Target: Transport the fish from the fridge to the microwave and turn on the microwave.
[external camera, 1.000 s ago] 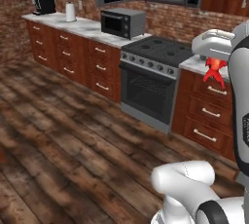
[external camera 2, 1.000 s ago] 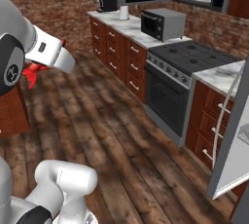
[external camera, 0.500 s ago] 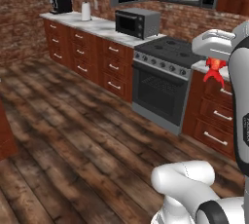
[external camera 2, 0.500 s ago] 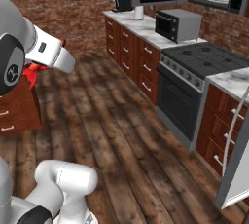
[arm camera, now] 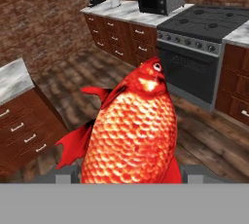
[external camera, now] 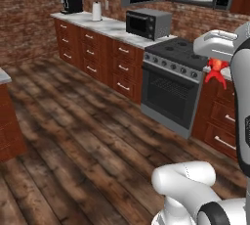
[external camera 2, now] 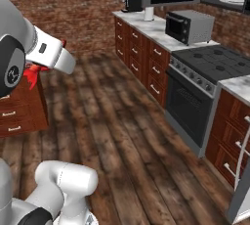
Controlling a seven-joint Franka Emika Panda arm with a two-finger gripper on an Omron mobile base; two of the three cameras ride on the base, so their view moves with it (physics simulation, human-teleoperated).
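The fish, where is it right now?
The fish sits in the end effector, head pointing toward the stove in the hand view; in the left base view it shows red beside the arm, right of the stove.

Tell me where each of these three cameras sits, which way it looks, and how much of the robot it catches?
Left base view: behind the arm on its left, facing the stove; white arm at right, fish under it.
Right base view: behind on the right, facing the same stove; arm at left, red fish tucked beneath.
Hand view: on the hand, looking past the held fish at the stove.
Shared: stove, fish, countertop oven.
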